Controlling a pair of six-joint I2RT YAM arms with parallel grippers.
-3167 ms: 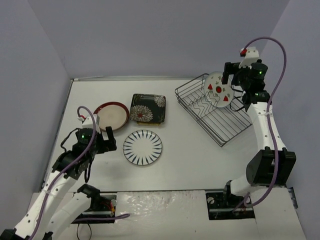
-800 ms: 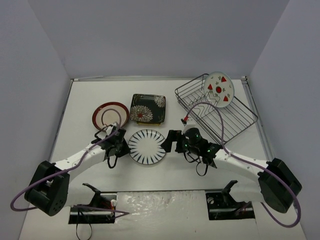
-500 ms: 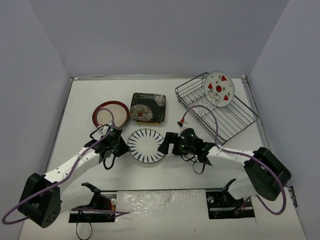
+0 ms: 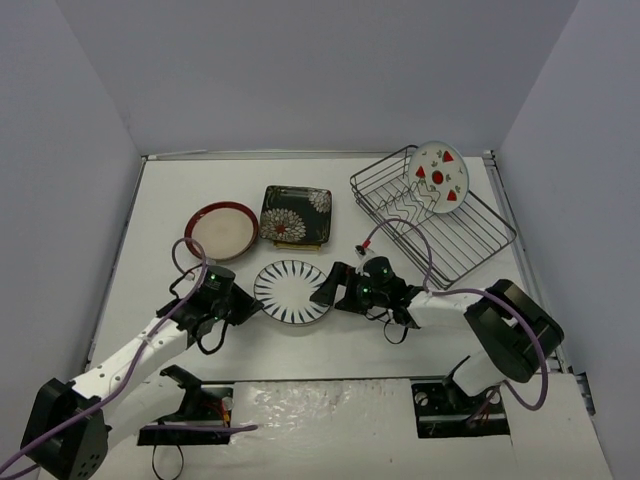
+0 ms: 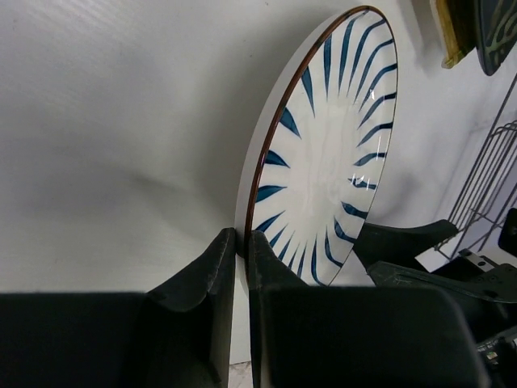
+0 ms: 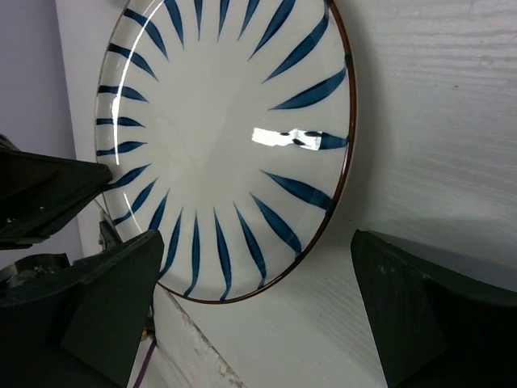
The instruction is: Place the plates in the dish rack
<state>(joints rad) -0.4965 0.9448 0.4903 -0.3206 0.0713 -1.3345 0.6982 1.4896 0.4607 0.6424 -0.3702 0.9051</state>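
Pale lilac-grey walls [image 4: 300, 80] closed in the white table [image 4: 170, 190] on three sides. The largest thing on it was the dark wire rack [image 4: 465, 240], set at an angle toward the far right corner. At the rack's far end the watermelon plate [image 4: 440, 176] stood on edge among the wires. Left of the rack and apart from it, the flowered square plate [image 4: 296, 215] lay on the table, and just beside it, further left, lay the red-rimmed plate [image 4: 222, 230]. Nearer to me than those two, about the middle of the table, was the striped plate [image 4: 291, 292], white with dark rays running out to a thin brown edge. Both my arms reached low across the table toward it, one from each side. My left gripper [image 4: 243, 303] had its fingers [image 5: 214, 271] pressed together on the striped plate's left rim, with the edge pinched between them, and a soft shadow lay on the table beside that rim. My right gripper [image 4: 328, 290] stood at the plate's right side with its fingers [image 6: 121, 283] spread as wide as they go. The plate's right rim lay between them, and I could not tell whether either finger touched it.
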